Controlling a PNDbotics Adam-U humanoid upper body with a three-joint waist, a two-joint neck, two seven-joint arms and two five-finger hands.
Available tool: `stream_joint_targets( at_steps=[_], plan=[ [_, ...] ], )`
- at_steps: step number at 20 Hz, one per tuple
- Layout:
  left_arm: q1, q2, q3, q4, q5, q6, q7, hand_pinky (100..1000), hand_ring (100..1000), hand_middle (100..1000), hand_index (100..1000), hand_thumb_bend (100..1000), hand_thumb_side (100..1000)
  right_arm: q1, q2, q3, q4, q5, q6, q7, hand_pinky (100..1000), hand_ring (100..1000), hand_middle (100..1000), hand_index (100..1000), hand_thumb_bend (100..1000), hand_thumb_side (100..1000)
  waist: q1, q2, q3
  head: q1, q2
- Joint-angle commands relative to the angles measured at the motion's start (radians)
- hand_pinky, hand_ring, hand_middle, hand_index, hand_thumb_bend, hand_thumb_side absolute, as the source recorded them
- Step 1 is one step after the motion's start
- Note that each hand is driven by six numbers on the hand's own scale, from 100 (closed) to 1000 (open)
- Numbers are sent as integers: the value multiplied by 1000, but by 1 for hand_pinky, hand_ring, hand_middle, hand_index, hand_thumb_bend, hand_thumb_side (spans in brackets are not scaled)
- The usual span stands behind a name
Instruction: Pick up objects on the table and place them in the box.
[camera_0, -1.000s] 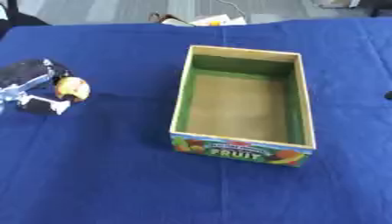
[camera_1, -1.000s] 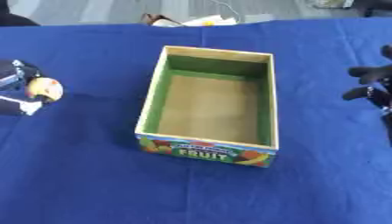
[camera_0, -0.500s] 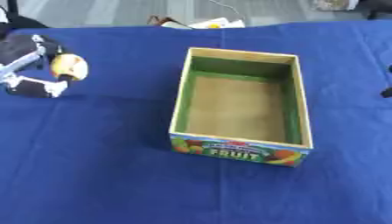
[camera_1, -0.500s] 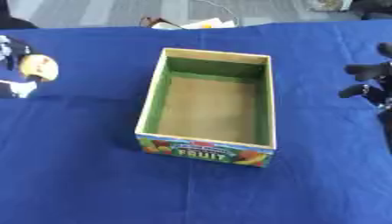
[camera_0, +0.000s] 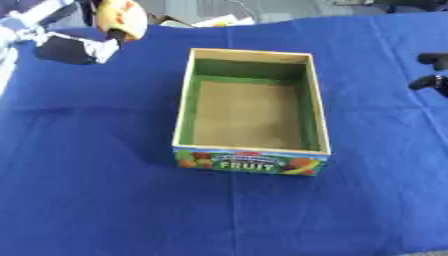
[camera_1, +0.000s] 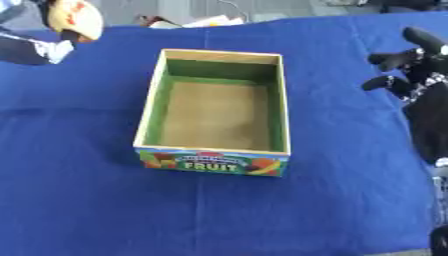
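While the box sat empty at the centre of the frame, the robot's left hand carried a rounded yellow-and-orange fruit high in the upper left corner, clear of the blue-covered counter. The picture was blurred there, and how the fingers closed round the fruit could not be made out; the fruit simply rode with the hand, up off the cloth and up and to the left of the box's far left corner.

The step in hand appeared to be the carry: fruit lifted, not yet delivered. The next move would call for bringing the hand rightward and toward the frame's centre until the fruit hung over the bare brown floor of the box, then lowering it inside the green walls before release.

The fruit looked roughly round, its top cut off by the edge of the frame, with no long up-and-down axis to be seen; which end led could not be told.

The cardboard box, its near panel printed "FRUIT", looked about square and lay, open side up and nothing in it.

At the right edge, the right hand hung idle, dark fingers loosely spread toward the box and holding nothing.
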Motion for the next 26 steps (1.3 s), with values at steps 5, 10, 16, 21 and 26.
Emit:
stream_joint_targets(
  at_steps=[5,10,16,21,26],
  plan=[
    [-65,-204,0,-13,-86,-5,-34,453,535,569,741,100,260,-44,-27,-6,-20,-32,19,-11,581,772,567,869,100,1000,6,-13,-7,49,-5],
    [-79,-295,-19,46,-219,-48,-15,454,541,569,743,100,253,-69,-28,-6,-20,-46,32,-13,581,773,567,871,100,1000,11,3,-17,88,-23],
    [-94,-344,-46,150,-341,-108,-52,472,568,572,749,100,244,-83,-23,-2,-20,-41,43,-3,581,775,566,874,100,1000,19,21,-28,100,-33],
    [-105,-368,-51,221,-433,-167,-104,497,611,599,773,100,246,-90,-16,0,-20,-33,52,0,580,775,566,874,100,1000,22,28,-35,103,-36],
    [-110,-380,-56,270,-551,-226,-130,531,676,654,843,100,256,-93,-13,1,-20,-35,53,0,580,775,566,874,100,1000,23,29,-43,104,-36]
  ],
)
